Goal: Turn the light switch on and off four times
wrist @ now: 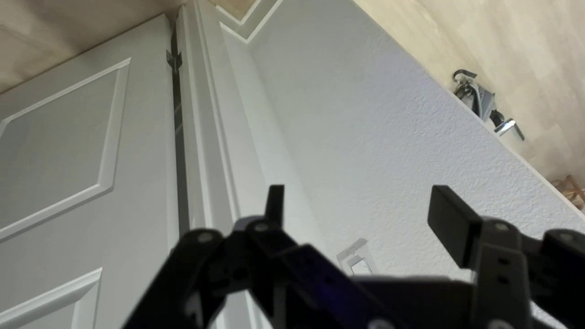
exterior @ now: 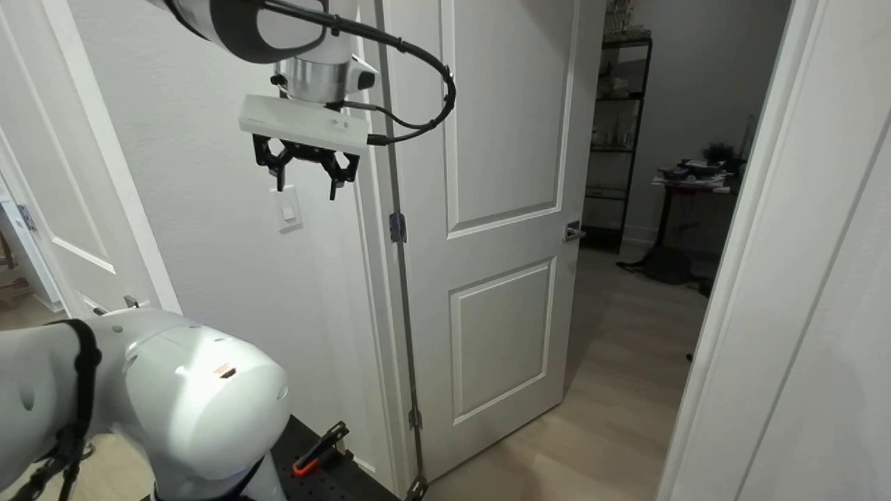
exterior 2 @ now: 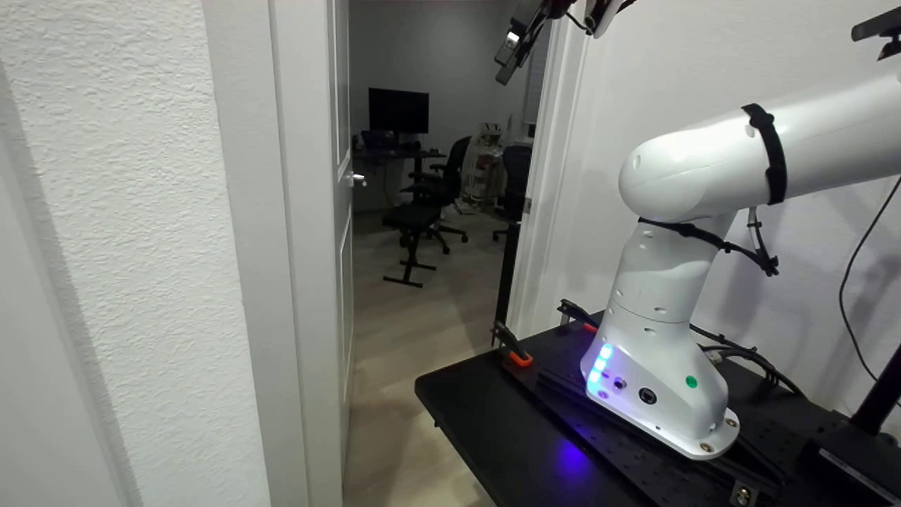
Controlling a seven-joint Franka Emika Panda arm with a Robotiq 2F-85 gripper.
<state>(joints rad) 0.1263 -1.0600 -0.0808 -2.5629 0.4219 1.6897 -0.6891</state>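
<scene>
There it is, upper left in an exterior view: the white rectangular light switch on the pale wall, showing just below the black two-fingered gripper, jaws spread wide on air.

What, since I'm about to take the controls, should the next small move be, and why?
Probably lower the gripper a little toward the light switch: in an exterior view the light switch shows below the open jaws, and they hold nothing. How near they are to the wall is hard to judge, so I would go gently.
</scene>
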